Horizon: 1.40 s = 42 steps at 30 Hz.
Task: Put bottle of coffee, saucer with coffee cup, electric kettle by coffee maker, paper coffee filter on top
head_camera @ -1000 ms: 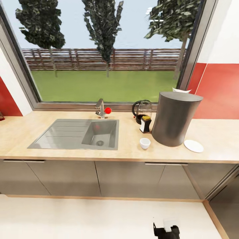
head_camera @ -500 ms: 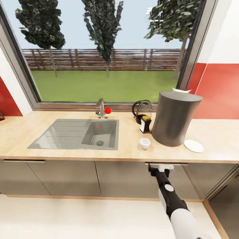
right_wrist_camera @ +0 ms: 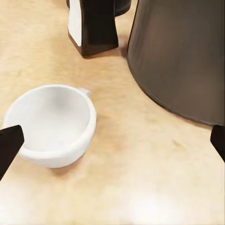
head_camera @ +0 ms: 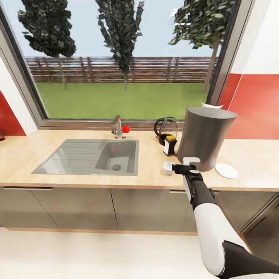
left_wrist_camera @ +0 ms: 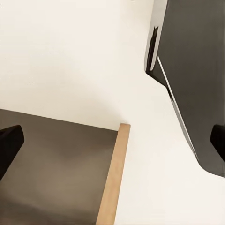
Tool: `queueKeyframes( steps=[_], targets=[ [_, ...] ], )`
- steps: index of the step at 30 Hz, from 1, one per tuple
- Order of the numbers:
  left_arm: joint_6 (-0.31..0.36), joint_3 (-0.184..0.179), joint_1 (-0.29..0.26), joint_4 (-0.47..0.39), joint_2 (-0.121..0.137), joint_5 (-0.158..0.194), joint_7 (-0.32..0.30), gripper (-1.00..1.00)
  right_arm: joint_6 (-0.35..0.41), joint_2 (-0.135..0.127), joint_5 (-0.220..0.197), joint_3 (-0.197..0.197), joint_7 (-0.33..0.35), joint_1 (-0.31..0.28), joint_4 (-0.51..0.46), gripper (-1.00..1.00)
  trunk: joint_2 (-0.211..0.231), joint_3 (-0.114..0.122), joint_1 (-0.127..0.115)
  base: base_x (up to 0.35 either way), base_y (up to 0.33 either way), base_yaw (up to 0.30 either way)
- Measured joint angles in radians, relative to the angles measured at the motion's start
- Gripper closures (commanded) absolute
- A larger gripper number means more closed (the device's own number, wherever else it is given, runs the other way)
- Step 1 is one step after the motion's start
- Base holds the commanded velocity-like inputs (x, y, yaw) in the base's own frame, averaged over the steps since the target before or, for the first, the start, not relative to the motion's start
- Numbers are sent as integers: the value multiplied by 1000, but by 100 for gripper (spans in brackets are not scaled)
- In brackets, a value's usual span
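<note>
The tall dark grey coffee maker (head_camera: 203, 137) stands on the pale countertop (head_camera: 77, 174), with the white paper coffee filter (head_camera: 212, 105) showing at the far rim of its top. To its left are the glass electric kettle (head_camera: 167, 128) and, in front of that, the bottle of coffee (head_camera: 169, 144). The coffee cup (head_camera: 168, 167) sits near the counter's front, and the saucer (head_camera: 226, 170) lies bare on the coffee maker's other side. My right gripper (head_camera: 185, 166) hovers open just right of the cup. The right wrist view shows the cup (right_wrist_camera: 51, 124), the coffee maker (right_wrist_camera: 183, 56) and the bottle (right_wrist_camera: 93, 28). My left gripper (left_wrist_camera: 112, 143) is open.
A steel sink (head_camera: 93, 155) with a faucet (head_camera: 117, 127) takes up the counter's left half, under a large window. Grey cabinet fronts (head_camera: 77, 207) run below the counter. The left wrist view looks down on pale floor (left_wrist_camera: 70, 56) and a wood-edged dark panel (left_wrist_camera: 51, 173).
My right arm has risen from low by the floor, past the counter's front edge, to counter height beside the cup. The objects on the counter have not moved.
</note>
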Motion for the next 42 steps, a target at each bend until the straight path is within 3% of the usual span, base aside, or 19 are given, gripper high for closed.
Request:
queueKeyframes(
  steps=[2, 6, 24, 42],
  targets=[
    [3, 0, 0, 0, 0, 0, 0, -100, 89, 9, 2, 4, 0, -1, -33, -100, 0, 0, 0, 262, 0, 0],
    [4, 0, 0, 0, 0, 0, 1, -100, 174, 14, 3, 5, -1, -2, -43, -100, 0, 0, 0, 189, 0, 0],
    [-3, -5, 3, 1, -5, -3, 2, -100, 246, 19, -6, 6, 3, -3, -72, -100, 0, 0, 0, 0, 0, 0],
    [-4, -5, 3, 3, -5, -3, 2, -100, 251, 19, -1, -2, -3, -3, -71, -100, 0, 0, 0, 55, 0, 0]
  ],
)
